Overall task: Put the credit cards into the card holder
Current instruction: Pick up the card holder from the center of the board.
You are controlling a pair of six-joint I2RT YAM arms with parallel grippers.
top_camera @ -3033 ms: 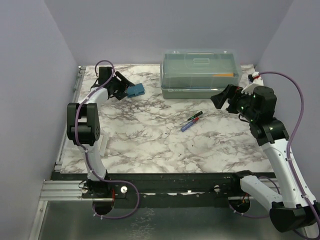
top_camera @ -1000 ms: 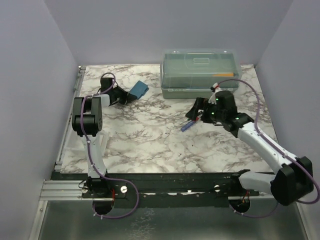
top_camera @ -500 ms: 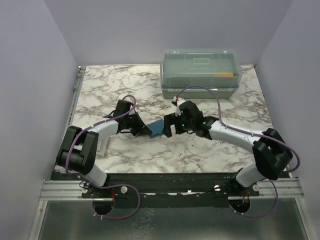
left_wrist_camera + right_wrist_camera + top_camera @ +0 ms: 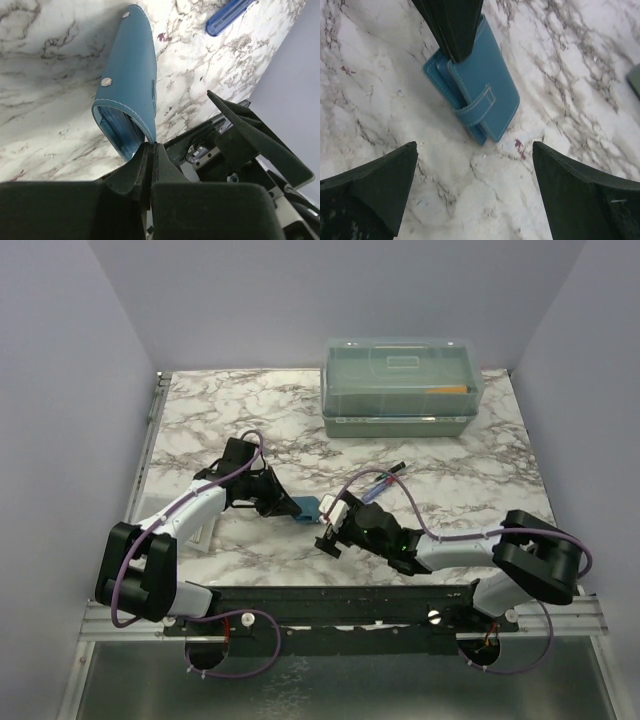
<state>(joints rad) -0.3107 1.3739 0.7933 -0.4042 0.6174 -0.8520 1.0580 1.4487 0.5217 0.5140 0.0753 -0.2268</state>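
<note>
Your left gripper (image 4: 288, 504), clamped on the card holder (image 4: 308, 507), now sits at the front middle of the table (image 4: 460, 505) instead of the far left corner. Your right gripper (image 4: 330, 527), jaws wide, is now low beside the card holder, no longer up at the right side.

- Card holder (image 4: 308, 507): small teal-blue fold-over wallet, pale stitching along its edges.
- State: folded shut. A narrow strap tab (image 4: 479, 102) crosses the fold on one face, and two round metal studs (image 4: 106, 82) show on the other.
- The open end shows stacked blue inner pockets. Their contents cannot be made out.
- Pose: tilted, one short end pinched in the closed left claw (image 4: 151, 147), with the rest slanting down and away from it.
- Location: front-centre of the marbled worktop (image 4: 440, 490). Whether the lower end touches the surface cannot be told.
</note>
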